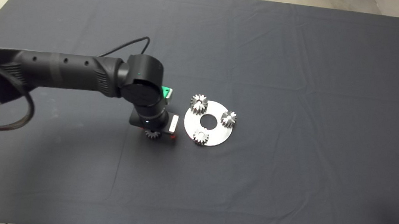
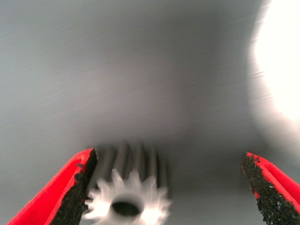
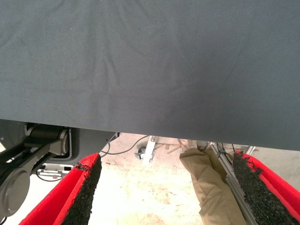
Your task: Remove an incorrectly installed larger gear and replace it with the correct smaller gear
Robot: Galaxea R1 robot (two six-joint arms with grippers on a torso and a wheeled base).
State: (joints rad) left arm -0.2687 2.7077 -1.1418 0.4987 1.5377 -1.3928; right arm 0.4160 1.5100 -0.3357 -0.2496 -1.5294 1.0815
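The smaller gear (image 1: pixel 152 134) lies flat on the dark mat, bright whitish face and round bore (image 2: pixel 125 207) turned up, just left of a round steel plate (image 1: pixel 213 126). On that plate stand 3 gears; the larger gear (image 1: pixel 199 104), at the plate's upper-left edge, has a duller grey face and looks slightly wider than the other 2
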